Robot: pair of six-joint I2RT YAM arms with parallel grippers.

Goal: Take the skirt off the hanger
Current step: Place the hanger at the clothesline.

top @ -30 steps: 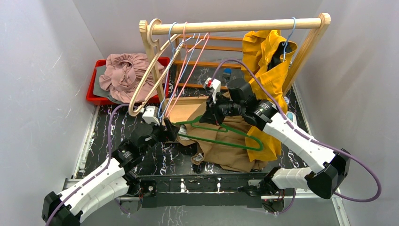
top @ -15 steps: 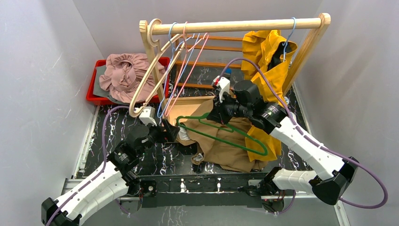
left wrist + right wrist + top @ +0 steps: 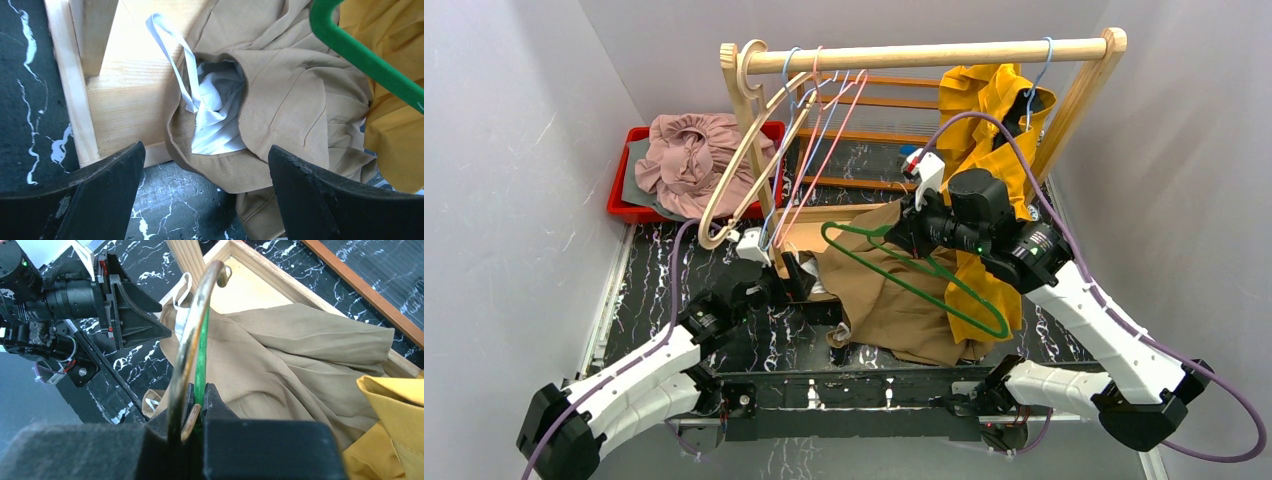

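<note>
Top external view gave us a red bin [image 3: 629, 185] left of the wooden rack [image 3: 924, 53], holding a pink garment [image 3: 689, 150]. The table [image 3: 649, 280] was black marble, the walls grey. The tan skirt [image 3: 889, 290] lay heaped at the rack's base. The wrist views showed us the right gripper [image 3: 197, 392] clamped on the green hanger [image 3: 201, 357], and the left gripper [image 3: 206, 150] spread wide at the skirt's white lining [image 3: 215, 120].

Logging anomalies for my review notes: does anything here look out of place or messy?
The tan skirt lies crumpled across the rack's wooden base and the table, white lining bulging from its waistband. The green hanger sits tilted over it, pinched in the right gripper.
</note>
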